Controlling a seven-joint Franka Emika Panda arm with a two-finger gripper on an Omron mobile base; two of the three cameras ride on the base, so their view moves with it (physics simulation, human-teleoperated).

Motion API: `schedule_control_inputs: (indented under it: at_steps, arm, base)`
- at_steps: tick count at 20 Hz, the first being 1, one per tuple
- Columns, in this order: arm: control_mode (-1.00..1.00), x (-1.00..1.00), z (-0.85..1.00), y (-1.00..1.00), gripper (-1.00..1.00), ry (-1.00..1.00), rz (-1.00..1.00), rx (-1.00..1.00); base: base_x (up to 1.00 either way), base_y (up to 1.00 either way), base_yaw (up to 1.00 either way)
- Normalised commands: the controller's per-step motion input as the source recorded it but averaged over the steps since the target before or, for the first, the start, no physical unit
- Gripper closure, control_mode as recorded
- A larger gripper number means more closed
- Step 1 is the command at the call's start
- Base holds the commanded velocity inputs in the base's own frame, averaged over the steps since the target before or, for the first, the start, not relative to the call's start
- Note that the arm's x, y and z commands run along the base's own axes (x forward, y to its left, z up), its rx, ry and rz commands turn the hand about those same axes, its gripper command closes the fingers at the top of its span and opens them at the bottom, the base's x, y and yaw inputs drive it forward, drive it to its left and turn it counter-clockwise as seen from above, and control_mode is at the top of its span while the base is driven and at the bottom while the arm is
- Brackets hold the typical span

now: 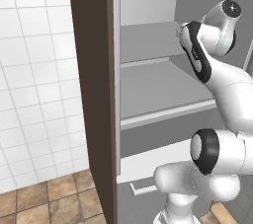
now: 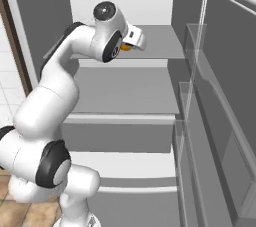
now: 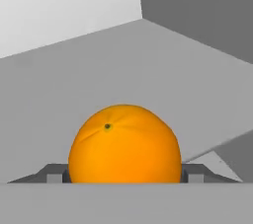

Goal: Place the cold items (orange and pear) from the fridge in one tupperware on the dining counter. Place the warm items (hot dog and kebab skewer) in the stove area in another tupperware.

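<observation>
Clamped on the orange (image 3: 124,144), one dark pad of the end effector (image 3: 124,174) on each side, likely so the round fruit cannot roll away. Sitting just over the upper fridge shelf (image 3: 148,70), inside the fridge. Past the orange, just bare shelf, then the pale back wall (image 3: 59,6); nothing blocking the way out.

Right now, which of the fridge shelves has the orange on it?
The upper shelf. The orange sits there between the fingertips of the gripper, while the wider shelf below shows only bare grey surface.
</observation>
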Motion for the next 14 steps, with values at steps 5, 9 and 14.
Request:
schedule_control_inputs:
  at_steps: [5,9,14]
  arm:
    - [-1.0,-0.94,0.08,0.0,1.0,-0.34,-0.15,0.0]
    - [-1.0,-1.0,0.19,0.08,1.0,-0.01,-0.03,0.0]
    - [-1.0,-0.87,0.31,0.16,1.0,0.16,0.0,0.02]
  base:
    - [0.0,0.0,0.0]
    - [0.0,0.0,0.0]
    - [0.0,0.0,0.0]
